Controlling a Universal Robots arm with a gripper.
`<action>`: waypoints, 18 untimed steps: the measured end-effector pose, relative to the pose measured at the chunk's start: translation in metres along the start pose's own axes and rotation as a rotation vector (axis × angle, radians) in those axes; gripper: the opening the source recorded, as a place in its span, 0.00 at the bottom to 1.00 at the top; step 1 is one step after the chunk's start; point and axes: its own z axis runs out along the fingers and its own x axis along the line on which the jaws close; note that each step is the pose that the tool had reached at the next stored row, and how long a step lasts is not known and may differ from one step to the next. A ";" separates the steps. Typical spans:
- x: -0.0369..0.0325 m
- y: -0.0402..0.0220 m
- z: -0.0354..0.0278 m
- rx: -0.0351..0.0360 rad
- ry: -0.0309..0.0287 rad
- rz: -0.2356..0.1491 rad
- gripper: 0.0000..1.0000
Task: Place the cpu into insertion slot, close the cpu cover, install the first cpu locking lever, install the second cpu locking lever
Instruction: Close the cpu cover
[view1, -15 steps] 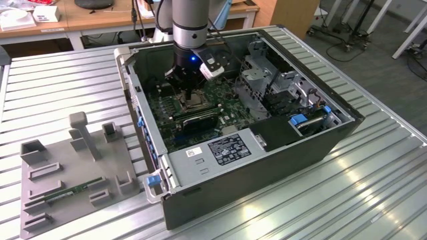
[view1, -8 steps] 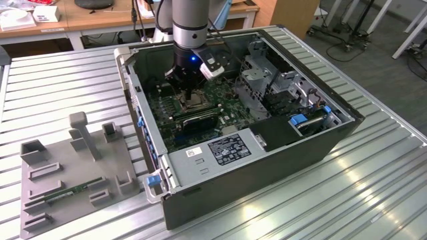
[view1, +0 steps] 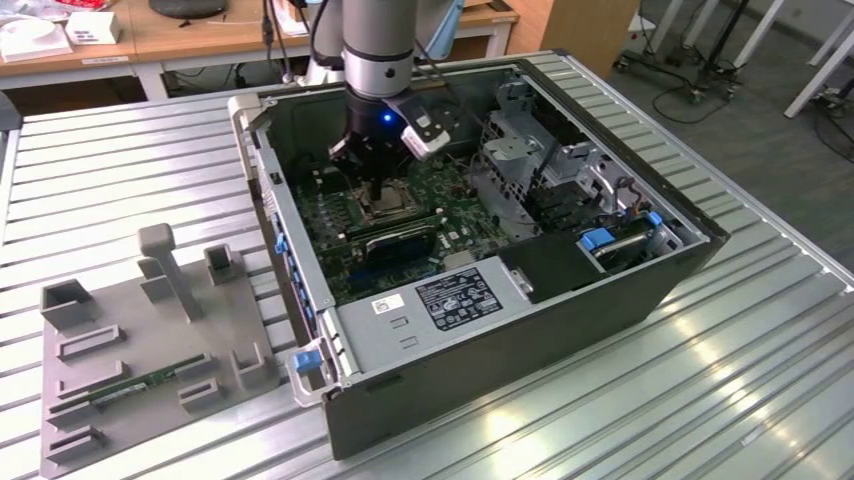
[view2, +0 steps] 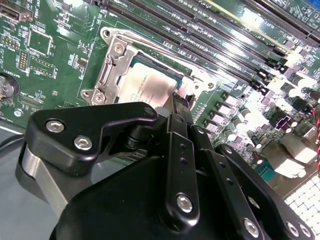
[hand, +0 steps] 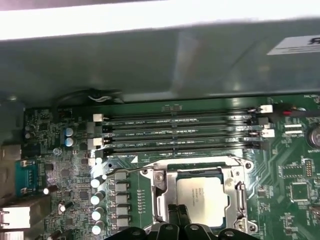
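exterior view's left shows a grey tray (view1: 134, 330) with a memory stick (view1: 140, 385) on the bench (view1: 667, 400); further right, the pincer (view1: 380, 193) reaches into the open computer case (view1: 534, 330). in both wrist views the cpu (hand: 202, 197) sits in the insertion slot (view2: 111, 46), with the cpu cover (hand: 163, 197) seemingly down around it. the pincer's fingers are drawn together, empty, at the slot's edge. a sideways slip there could scrape the cpu or shift the cover.

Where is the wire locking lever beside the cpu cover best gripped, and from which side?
Likely at the bent end of the locking lever, from above, pinching across the wire: it lies flat between the cpu cover and the memory slots, leaving little room.
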 end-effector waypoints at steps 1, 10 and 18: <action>0.0001 0.0000 0.0007 -0.0001 -0.0001 -0.006 0.11; 0.0069 -0.0004 0.0033 0.0006 -0.0006 -0.036 0.11; 0.0079 -0.0004 0.0044 0.0004 -0.0014 -0.090 0.11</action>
